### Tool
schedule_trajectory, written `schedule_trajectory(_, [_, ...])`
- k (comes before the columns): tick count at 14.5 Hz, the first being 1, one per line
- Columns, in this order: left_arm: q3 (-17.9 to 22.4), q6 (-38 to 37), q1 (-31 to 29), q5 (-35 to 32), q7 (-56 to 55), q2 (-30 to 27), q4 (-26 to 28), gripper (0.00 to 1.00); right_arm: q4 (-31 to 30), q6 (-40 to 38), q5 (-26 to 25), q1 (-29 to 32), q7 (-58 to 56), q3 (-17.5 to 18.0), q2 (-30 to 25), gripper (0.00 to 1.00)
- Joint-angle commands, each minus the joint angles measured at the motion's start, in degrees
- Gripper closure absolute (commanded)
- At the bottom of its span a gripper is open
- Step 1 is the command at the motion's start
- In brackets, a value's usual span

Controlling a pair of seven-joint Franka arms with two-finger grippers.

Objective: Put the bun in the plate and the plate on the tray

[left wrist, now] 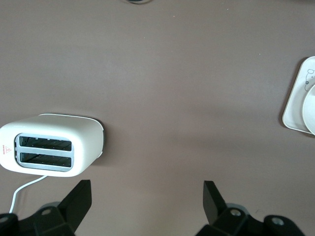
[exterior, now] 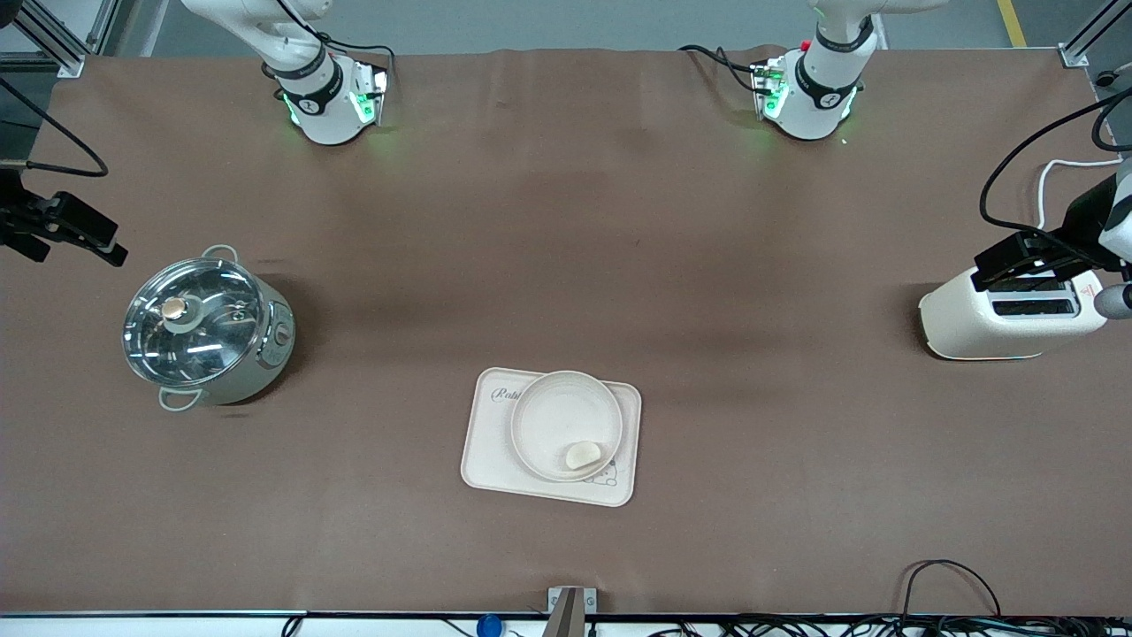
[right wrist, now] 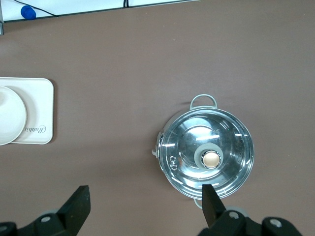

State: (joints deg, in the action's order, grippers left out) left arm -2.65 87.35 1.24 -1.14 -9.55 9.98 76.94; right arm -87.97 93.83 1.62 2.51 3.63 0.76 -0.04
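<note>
Left wrist view shows the left gripper with its black fingers spread wide and holding nothing, hanging above bare brown desk just beside the white two-slot toaster at that arm's end. In the right wrist view the right gripper has its fingers equally released and empty, poised over the edge of the pale grey-green pot with a glass lid and round knob at the other end of the desk. In the front view the left gripper shows only as dark hardware above the toaster and the right one as dark hardware at the frame's edge above the pot.

Between the two waiting arms, well apart from either, lies the cream rectangular tray with rounded corners and "Rabbit" lettering, nearer the front camera than the pot and the toaster. The round shallow cream plate with a raised rim already sits on it, covering most of the tray. The small pale cream oblong bun rests inside the plate, against the part of its rim nearest the front camera, its long axis slanted across the dish.

Judged from this layout, both placements look complete. Neither arm is clearly the nearer: the tray sits roughly midway, and its edge shows in both wrist views.
</note>
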Motion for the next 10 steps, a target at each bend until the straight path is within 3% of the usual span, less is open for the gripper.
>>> schedule_trajectory(1, [-0.1,-0.9,0.1,-0.6,0.5,-0.2,-0.4,0.0,1.1,-0.7,-1.3,1.3,-0.6,1.2,0.4,0.0])
schedule_trajectory(10, [0.0,-0.9,0.0,-0.4,0.7,-0.2,-0.4,0.0,0.8,-2.2,-1.1,1.4,-0.7,1.1,0.5,0.0])
